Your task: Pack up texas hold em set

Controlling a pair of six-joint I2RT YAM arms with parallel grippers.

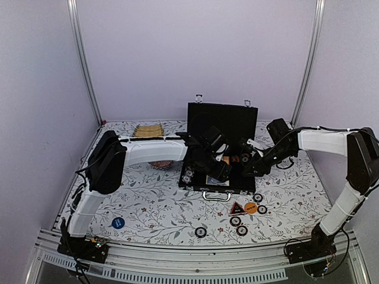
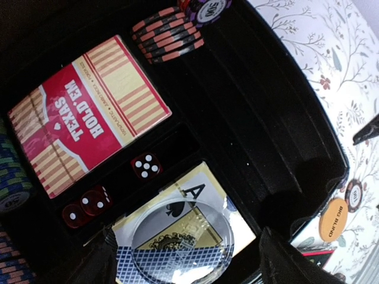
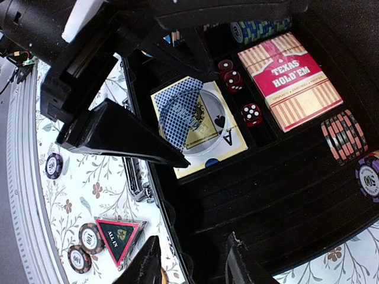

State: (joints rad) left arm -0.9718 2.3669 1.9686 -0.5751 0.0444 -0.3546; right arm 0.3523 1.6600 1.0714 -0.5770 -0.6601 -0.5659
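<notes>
The texas hold em set sits mid-tabletop (image 1: 154, 207): its black briefcase (image 1: 231, 121) lies open, with the lid upright on the far side and the silver handle (image 1: 216, 195) facing the arms. The case's long axis runs left to right. Inside lie a red card deck (image 2: 89, 115), red dice (image 2: 145, 165) and a clear disc (image 2: 180, 239) resting flat on an ace card. Loose chips (image 1: 235, 220), an orange disc (image 1: 250, 207) and a red triangle (image 1: 237, 207) lie just in front of the case, and a blue disc (image 1: 118, 222) lies well apart to the left.

The left gripper (image 2: 186, 254) hangs over the clear disc, released, with its fingers wide on either side. The right gripper (image 3: 192, 260) hovers partly apart above the case's right end.

The case looks stiff and hard-shelled and probably weighty once filled, so it is best lifted by the handle, with the lid pushed down at its free edge. The chips and discs are thin, hard and smooth and likely to slip, so they should be pinched across the rim.
</notes>
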